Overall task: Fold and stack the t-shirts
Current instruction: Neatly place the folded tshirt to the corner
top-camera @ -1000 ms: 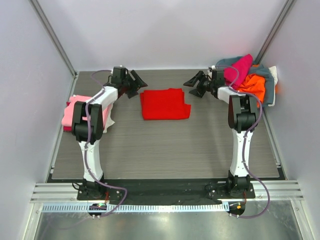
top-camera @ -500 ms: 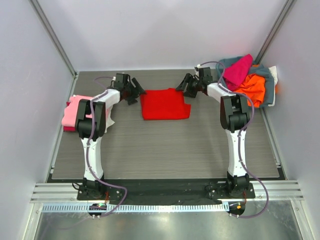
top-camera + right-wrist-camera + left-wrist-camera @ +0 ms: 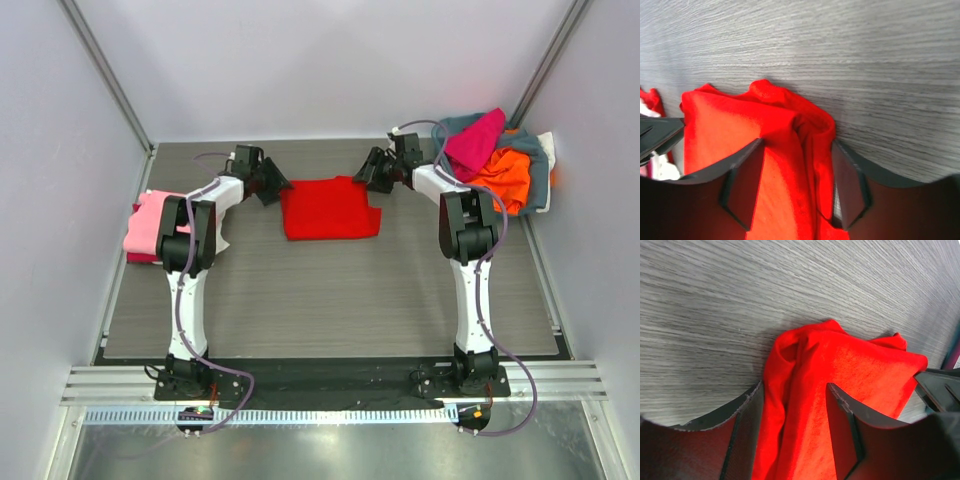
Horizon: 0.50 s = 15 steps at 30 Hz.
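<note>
A bright red t-shirt [image 3: 330, 208] lies folded into a rough square in the middle of the table. My left gripper [image 3: 272, 185] is down at its far left corner, and my right gripper [image 3: 375, 175] at its far right corner. In the left wrist view the left gripper [image 3: 795, 390] is open and straddles a bunched edge of the red t-shirt [image 3: 850, 365]. In the right wrist view the right gripper [image 3: 797, 145] is open, with a raised fold of the red t-shirt [image 3: 725, 120] filling most of the gap between its fingers.
A stack of pink t-shirts [image 3: 150, 222] sits at the table's left edge. At the back right, a grey-blue t-shirt lies in a heap with magenta [image 3: 478, 138] and orange [image 3: 503, 170] t-shirts. Walls close in on three sides.
Both grippers have come down onto the far corners of the red t-shirt. Their jaws have narrowed around the cloth. The shirt itself lies where it was.
</note>
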Each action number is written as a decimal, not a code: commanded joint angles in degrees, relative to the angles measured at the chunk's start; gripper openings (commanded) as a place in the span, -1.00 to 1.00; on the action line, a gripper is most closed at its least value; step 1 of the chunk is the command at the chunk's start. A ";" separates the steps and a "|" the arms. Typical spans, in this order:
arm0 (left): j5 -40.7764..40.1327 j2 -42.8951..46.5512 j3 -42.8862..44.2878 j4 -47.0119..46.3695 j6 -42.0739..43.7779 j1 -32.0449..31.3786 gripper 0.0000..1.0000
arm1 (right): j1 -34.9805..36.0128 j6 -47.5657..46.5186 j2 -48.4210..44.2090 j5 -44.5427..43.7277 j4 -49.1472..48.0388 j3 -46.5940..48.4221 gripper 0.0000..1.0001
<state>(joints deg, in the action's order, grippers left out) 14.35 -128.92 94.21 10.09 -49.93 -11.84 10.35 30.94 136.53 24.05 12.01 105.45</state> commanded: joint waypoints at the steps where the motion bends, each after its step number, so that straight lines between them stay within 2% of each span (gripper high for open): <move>1: -0.55 -1.07 1.41 1.43 0.98 -0.29 0.06 | 0.02 -4.40 -1.18 -8.67 4.69 -2.00 0.29; 4: -0.02 -1.15 1.85 1.34 1.33 -0.29 0.04 | -0.15 -5.01 -1.09 -8.67 4.69 -1.74 0.39; 8: 0.06 -1.33 2.38 1.43 1.50 -0.29 0.03 | -0.07 -5.45 -0.56 -9.46 4.78 -1.82 0.42; 15: 0.41 -2.12 3.17 1.60 1.33 -0.38 -0.07 | 1.34 -6.86 0.22 -10.70 5.22 -2.18 0.26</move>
<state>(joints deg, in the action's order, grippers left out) 14.52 -129.91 95.57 10.70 -49.23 -11.94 11.20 26.74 135.66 18.20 12.05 105.30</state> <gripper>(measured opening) 0.470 0.643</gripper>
